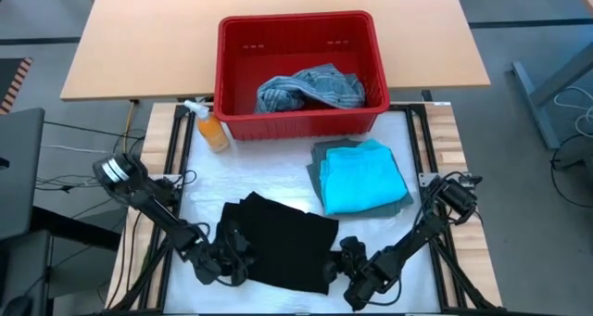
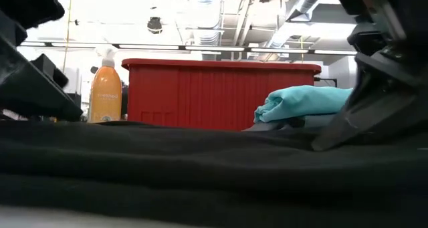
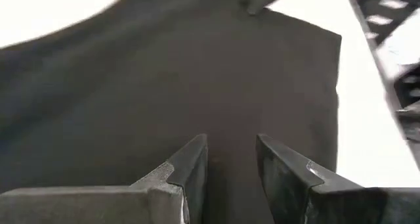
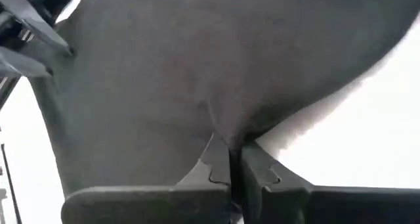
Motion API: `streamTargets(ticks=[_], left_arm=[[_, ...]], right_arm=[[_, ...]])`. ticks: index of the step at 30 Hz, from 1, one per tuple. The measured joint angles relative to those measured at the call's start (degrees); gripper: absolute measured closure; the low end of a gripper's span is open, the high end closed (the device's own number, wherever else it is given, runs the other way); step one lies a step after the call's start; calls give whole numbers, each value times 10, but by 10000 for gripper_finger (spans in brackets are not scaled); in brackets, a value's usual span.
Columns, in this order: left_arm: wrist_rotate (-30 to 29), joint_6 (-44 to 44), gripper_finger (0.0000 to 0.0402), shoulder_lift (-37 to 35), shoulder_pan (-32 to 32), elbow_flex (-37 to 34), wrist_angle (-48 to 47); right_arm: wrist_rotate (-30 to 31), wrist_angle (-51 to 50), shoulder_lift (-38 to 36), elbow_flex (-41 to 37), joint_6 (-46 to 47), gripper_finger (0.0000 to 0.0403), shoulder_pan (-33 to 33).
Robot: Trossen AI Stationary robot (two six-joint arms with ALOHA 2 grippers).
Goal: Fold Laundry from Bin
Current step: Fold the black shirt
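Note:
A black garment (image 1: 283, 237) lies spread flat on the white table cover near the front. My left gripper (image 1: 232, 259) is at its near left part, open, with a finger on either side of a strip of the cloth (image 3: 231, 161); I cannot tell whether they touch it. My right gripper (image 1: 347, 259) is shut on the garment's near right edge. A turquoise garment (image 1: 361, 177) lies folded on a grey-green one (image 1: 320, 158). A mottled blue-grey garment (image 1: 310, 89) lies in the red bin (image 1: 296, 21). My right gripper pinches the black garment's near right edge (image 4: 226, 129) between its two fingers, where the cloth puckers into a small fold. The fingers come low from the table's near right side. One layer or several, I cannot tell. The rest of the garment lies on the table.
An orange spray bottle (image 1: 211, 129) stands left of the bin at the table's far left. The bin sits at the far edge. White cover shows bare between the black garment and the bottle.

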Motion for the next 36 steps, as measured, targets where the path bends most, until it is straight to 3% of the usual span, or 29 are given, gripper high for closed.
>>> streamTargets(ticks=[5, 9, 17, 22, 26, 33, 36], left_arm=[[35, 34, 281, 89, 26, 7, 125], [38, 32, 281, 127, 51, 39, 130], [151, 137, 281, 144, 84, 129, 86], [108, 166, 281, 84, 78, 148, -28], [81, 184, 281, 78, 86, 150, -51], [90, 153, 281, 123, 129, 150, -28], [139, 148, 281, 133, 148, 151, 6]], right_arm=[[-38, -9, -20, -1, -4, 367, 11], [-74, -13, -56, -1, -44, 358, 18], [-96, -21, -135, -1, -119, 373, 26], [-97, -18, -168, -1, -155, 368, 24], [-96, -14, -184, 7, -201, 369, 14], [-123, -9, -177, 67, -325, 368, -18], [-124, -3, -174, 89, -362, 368, -38]])
